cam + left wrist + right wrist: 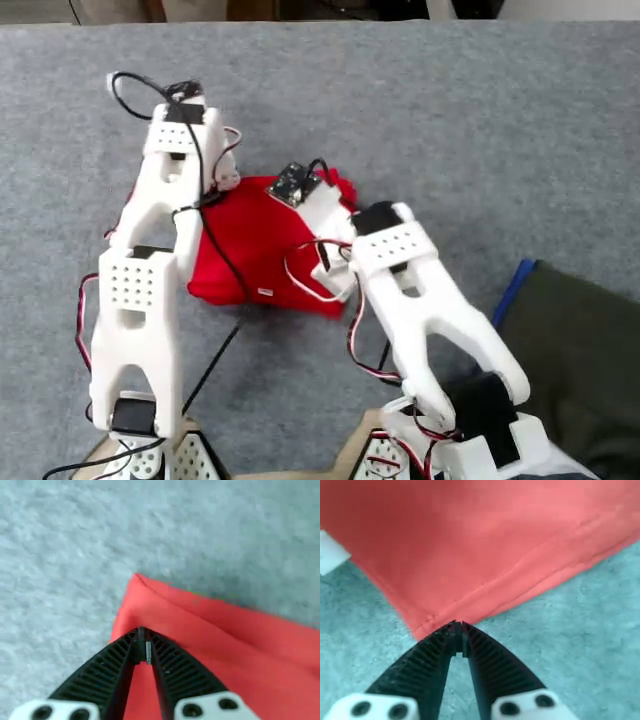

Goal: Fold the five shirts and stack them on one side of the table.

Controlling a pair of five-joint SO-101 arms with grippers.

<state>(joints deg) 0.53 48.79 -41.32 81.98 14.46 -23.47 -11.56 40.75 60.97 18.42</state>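
A red shirt [255,240] lies crumpled and partly folded in the middle of the grey table, between the two arms. My left gripper [143,647] is shut and empty, its tips over the red shirt [210,640] just inside a folded corner; from above, the left gripper [222,182] is at the shirt's left far edge. My right gripper [458,631] is shut and empty over the hem corner of the red shirt [470,540]; in the high view the right gripper [335,195] is at the shirt's far right side, mostly hidden under its wrist.
A dark green garment [580,345] lies at the table's right edge with a blue strip [515,285] along its left side. Grey cloth covers the table [480,120]. The arm bases stand at the near edge.
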